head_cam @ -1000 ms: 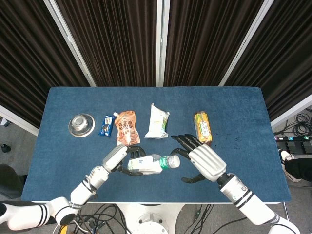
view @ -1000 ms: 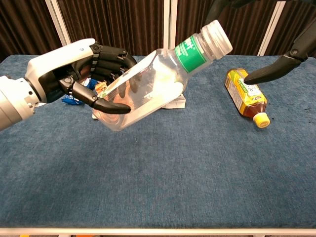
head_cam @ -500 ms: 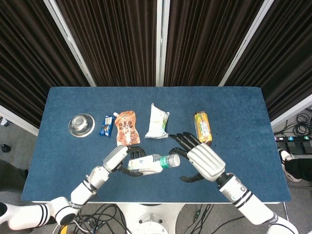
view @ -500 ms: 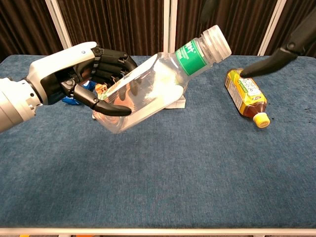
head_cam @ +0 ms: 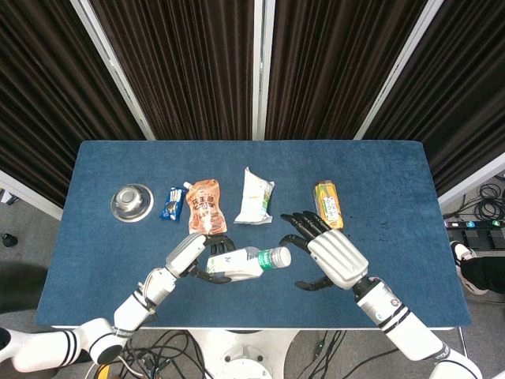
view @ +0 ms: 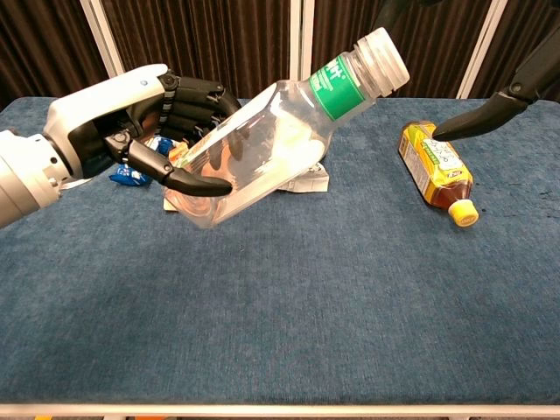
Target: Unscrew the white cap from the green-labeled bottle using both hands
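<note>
Dark pleated curtains w/ white poles behind; blue-covered table (head_cam: 379,174) fills the middle of head view, cables on the floor at its near edge and right side.

Left hand (head_cam: 186,254) (view: 131,122) near the table's front edge, left of centre; fingers and thumb wrapped round the body of the green-labeled bottle (head_cam: 245,263) (view: 262,149), which is held clear of the surface, tilted, neck up and toward the right. Bottle clear plastic, looks empty; green band just below the neck; white cap (head_cam: 282,257) (view: 382,59) on the neck.

Right hand (head_cam: 331,257) just right of the cap, apart from it; holds nothing, fingers spread wide, dark fingertips reaching toward the table's far side. Chest view catches one dark finger (view: 477,122) at right edge, above the tea bottle, and part of another at the top edge.

Other items in a row across mid-table, left to right: steel bowl (head_cam: 131,200), upside down; small blue snack packet (head_cam: 173,203); orange spouted pouch (head_cam: 205,206); white-green packet (head_cam: 256,196); amber tea bottle (head_cam: 328,204) (view: 435,168) lying on its side, yellow cap (view: 463,212) toward the front edge. Tea bottle just beyond right hand's fingertips in head view; contact not determinable.
</note>
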Robot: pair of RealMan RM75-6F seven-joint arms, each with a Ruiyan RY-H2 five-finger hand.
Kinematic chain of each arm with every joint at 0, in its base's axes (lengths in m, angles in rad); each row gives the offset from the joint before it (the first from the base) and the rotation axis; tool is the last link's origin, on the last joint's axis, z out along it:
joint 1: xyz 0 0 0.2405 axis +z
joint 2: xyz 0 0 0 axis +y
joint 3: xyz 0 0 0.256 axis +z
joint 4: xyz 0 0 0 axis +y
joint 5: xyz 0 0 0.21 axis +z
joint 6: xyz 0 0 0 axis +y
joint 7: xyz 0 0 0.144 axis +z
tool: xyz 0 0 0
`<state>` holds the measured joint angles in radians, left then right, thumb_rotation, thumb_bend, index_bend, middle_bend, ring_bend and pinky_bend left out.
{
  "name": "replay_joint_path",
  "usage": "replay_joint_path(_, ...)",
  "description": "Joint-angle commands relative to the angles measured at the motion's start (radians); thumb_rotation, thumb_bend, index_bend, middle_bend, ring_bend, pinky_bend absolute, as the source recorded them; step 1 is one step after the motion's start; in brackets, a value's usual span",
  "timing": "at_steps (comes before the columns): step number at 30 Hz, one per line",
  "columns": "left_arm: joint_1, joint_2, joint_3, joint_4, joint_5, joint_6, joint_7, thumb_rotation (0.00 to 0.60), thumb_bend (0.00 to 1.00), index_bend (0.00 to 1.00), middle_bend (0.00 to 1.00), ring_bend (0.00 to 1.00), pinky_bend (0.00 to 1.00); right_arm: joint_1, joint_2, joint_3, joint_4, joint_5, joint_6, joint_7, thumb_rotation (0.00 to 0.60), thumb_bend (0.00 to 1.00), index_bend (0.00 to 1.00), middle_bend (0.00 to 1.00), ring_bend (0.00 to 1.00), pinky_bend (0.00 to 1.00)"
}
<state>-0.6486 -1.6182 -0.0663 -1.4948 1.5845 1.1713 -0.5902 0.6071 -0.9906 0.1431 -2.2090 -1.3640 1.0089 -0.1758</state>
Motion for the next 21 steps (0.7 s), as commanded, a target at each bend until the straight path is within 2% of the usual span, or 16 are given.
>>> replay_joint_path(1, -0.001, -0.002, 0.0, 0.001, -0.001, -0.001, -0.001, 0.6, 0.43, 0.69, 0.64, 0.58, 0.56, 0.001, -0.001, -0.002, 0.0, -0.002, -0.002, 0.0, 0.589, 0.01, 0.3, 0.04, 0.0, 0.0)
replay_joint_path(21, -0.005, -0.002, 0.001, 0.012, -0.013, -0.017, -0.011, 0.6, 0.43, 0.69, 0.64, 0.58, 0.56, -0.004, 0.008, -0.017, -0.025, -0.042, 0.0, -0.001, 0.589, 0.01, 0.3, 0.04, 0.0, 0.0)
